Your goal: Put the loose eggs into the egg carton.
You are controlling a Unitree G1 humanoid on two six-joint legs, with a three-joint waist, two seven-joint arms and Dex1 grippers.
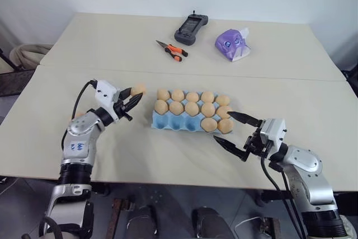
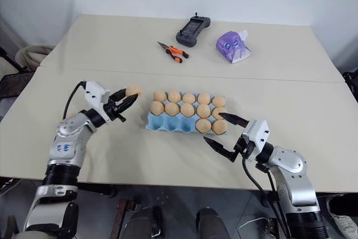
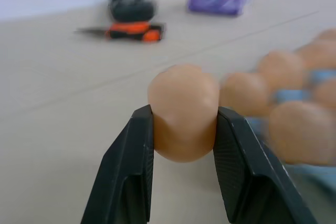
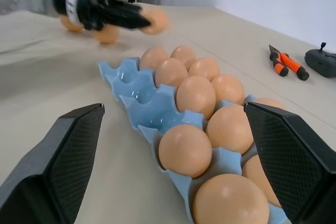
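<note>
Behind left tool, loose eggs blurred

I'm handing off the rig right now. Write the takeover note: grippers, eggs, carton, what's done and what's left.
Left gripper: shut on an egg, held above the table left of the egg carton.
Right gripper: open, empty, beside the carton's right end.
Done: far and middle rows full, two eggs at the near row's right end.
Left: three near-row cups are empty. Place the held egg; loose eggs lie behind the left arm.
</note>
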